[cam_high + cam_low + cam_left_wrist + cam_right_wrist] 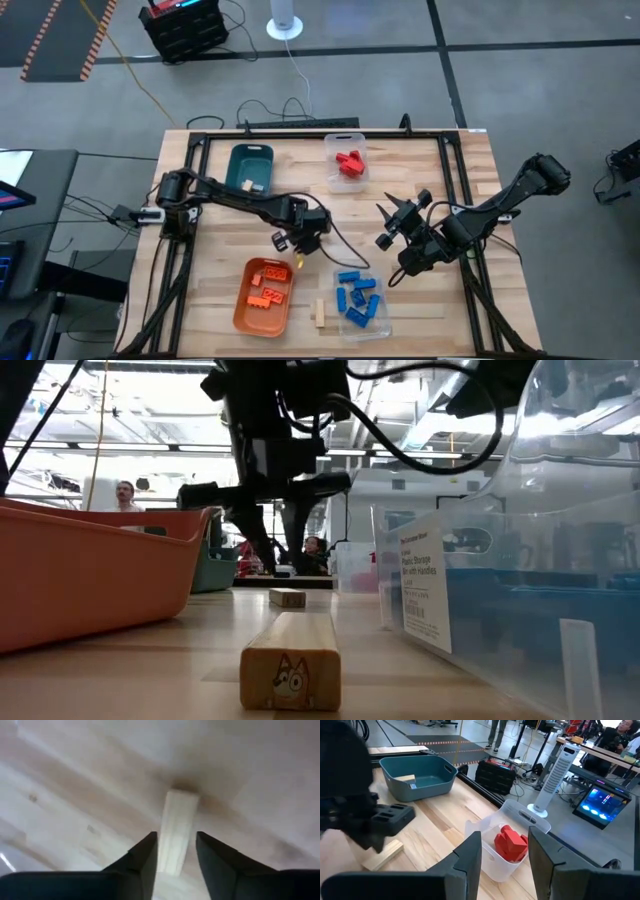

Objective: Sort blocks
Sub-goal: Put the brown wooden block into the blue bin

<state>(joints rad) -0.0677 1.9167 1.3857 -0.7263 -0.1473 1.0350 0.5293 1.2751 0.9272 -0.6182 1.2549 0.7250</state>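
A plain light-wood block (178, 820) lies flat on the table near its middle; it also shows as the block (287, 597) and the block (382, 856). My left gripper (176, 836) hovers just above it, pointing steeply down, open, one finger to each side of the block's near end. In the high view my left gripper (298, 245) hides most of that block (298, 262). My right gripper (395, 222) waits right of centre, open and holding nothing. A second wood block (320, 313) lies near the front edge.
An orange tray (240, 300) with orange blocks sits front left. A teal tray (250, 158) holding a wood piece is at the back. One clear bin (345, 145) holds red blocks and another clear bin (376, 322) holds blue ones. People stand in the room beyond.
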